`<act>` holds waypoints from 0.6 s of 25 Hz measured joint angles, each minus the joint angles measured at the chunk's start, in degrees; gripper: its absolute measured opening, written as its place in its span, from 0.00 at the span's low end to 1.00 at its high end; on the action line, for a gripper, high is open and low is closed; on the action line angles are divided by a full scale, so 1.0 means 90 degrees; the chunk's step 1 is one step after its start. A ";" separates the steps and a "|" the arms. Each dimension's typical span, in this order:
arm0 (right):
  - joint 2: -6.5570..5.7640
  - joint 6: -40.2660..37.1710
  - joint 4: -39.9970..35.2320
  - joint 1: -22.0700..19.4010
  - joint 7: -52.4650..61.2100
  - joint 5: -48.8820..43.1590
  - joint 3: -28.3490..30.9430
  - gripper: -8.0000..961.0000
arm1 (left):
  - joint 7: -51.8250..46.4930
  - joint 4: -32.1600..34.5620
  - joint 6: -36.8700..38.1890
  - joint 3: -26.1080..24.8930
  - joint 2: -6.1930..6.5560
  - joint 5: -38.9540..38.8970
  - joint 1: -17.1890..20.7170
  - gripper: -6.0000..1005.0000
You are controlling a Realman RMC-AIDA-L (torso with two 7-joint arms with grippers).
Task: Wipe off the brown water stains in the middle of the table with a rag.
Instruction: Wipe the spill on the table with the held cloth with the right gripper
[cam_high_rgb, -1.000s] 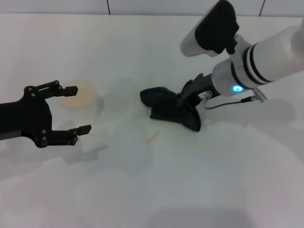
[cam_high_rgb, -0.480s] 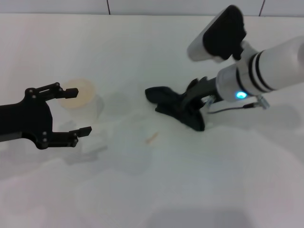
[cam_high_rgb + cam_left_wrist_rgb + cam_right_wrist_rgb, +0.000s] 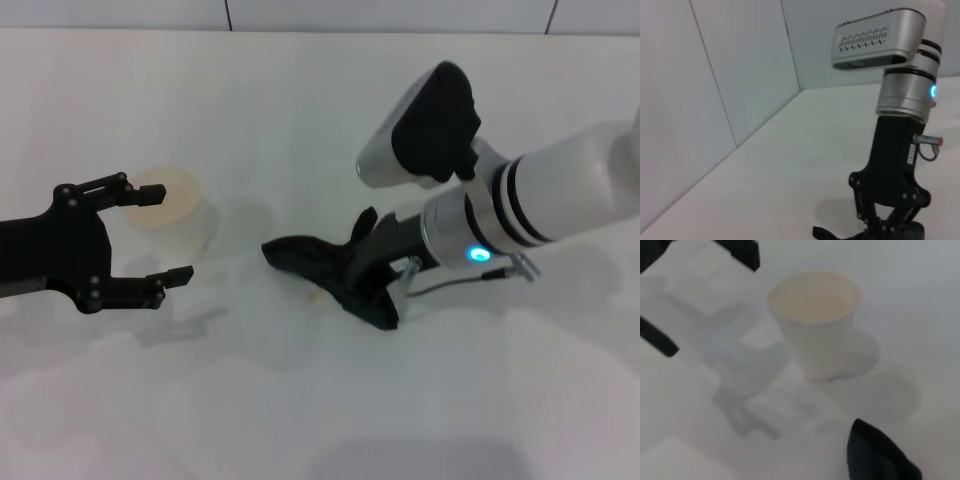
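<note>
Beside rag (image 3: 325, 268), cup (image 3: 170, 205), left tool (image 3: 158, 232)

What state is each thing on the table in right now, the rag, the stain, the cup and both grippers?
Rag: crumpled, flat on the table, held by the right gripper.
Stain: mostly covered by the rag, a small edge showing.
Cup: upright, open-topped.
Right gripper: shut on the rag, low at the table.
Left gripper: open, empty, beside the cup.

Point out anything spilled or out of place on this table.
A small brown water stain marks the white table, at the edge of the black rag held down by the right gripper. The cup stands upright.
</note>
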 joint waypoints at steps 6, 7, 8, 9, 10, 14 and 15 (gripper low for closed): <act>-0.0020 -0.0370 -0.0278 -0.0243 0.0030 0.0063 -0.0042 0.11 | 0.0042 0.0000 -0.0001 0.0000 0.0000 0.0000 0.0006 0.89; -0.0024 -0.0439 -0.0352 -0.0290 0.0031 0.0057 -0.0042 0.11 | 0.0043 0.0000 -0.0002 0.0000 0.0000 0.0000 0.0007 0.89; -0.0027 -0.0499 -0.0416 -0.0334 0.0031 0.0046 -0.0043 0.11 | 0.0043 0.0000 -0.0002 0.0000 0.0000 0.0000 0.0007 0.89; -0.0034 -0.0566 -0.0500 -0.0394 0.0032 0.0037 -0.0044 0.11 | 0.0043 0.0000 -0.0004 0.0000 0.0000 0.0000 0.0009 0.89; -0.0037 -0.0617 -0.0563 -0.0440 0.0033 0.0033 -0.0044 0.11 | 0.0043 0.0000 -0.0004 0.0000 0.0000 0.0000 0.0009 0.89; -0.0050 -0.0833 -0.0731 -0.0526 0.0036 0.0025 -0.0006 0.11 | 0.0043 0.0004 -0.0007 0.0000 0.0000 0.0000 0.0010 0.89; -0.0055 -0.0837 -0.0742 -0.0532 0.0036 0.0017 0.0004 0.11 | 0.0043 0.0004 -0.0008 0.0000 0.0000 0.0000 0.0010 0.89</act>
